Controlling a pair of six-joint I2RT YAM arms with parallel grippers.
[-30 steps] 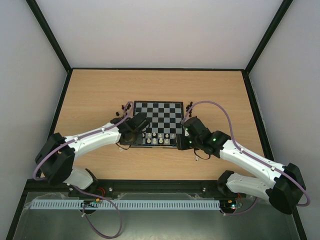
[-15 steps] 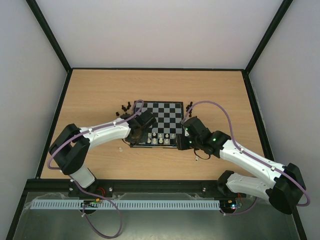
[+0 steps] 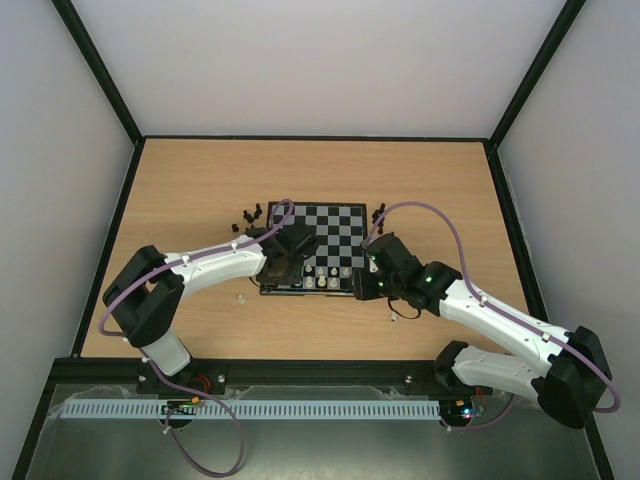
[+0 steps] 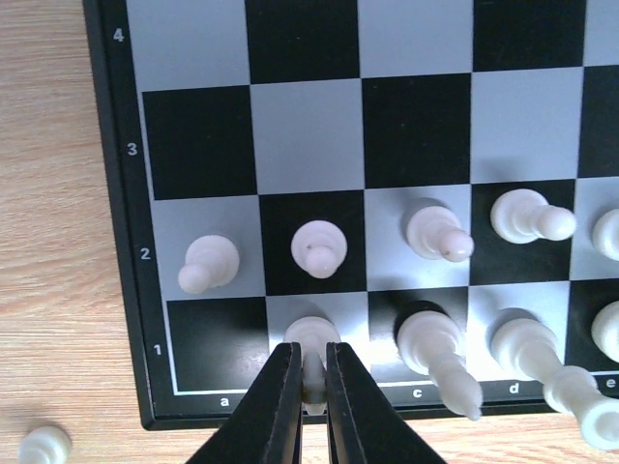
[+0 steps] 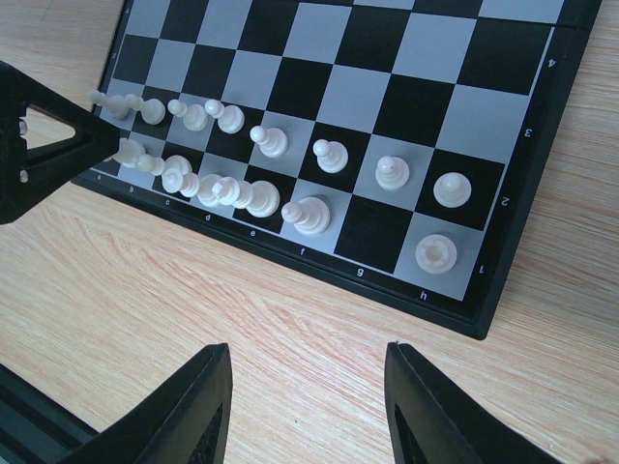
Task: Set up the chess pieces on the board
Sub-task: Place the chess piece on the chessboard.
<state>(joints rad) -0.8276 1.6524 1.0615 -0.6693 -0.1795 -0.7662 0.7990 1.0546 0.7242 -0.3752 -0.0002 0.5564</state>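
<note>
Pinching a white piece (image 4: pixel 311 340) near the board's (image 4: pixel 114 193) 7 o'clock corner, left hand (image 4: pixel 311 354), right hand (image 5: pixel 305 353) spread above the desk (image 5: pixel 193 300).

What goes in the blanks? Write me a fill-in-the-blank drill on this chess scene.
The left gripper is shut on a white piece standing on square ____1.
The right gripper is ____, holding nothing.
On the board, corner square a1 is ____.
Missing words: b; open; empty.
</note>
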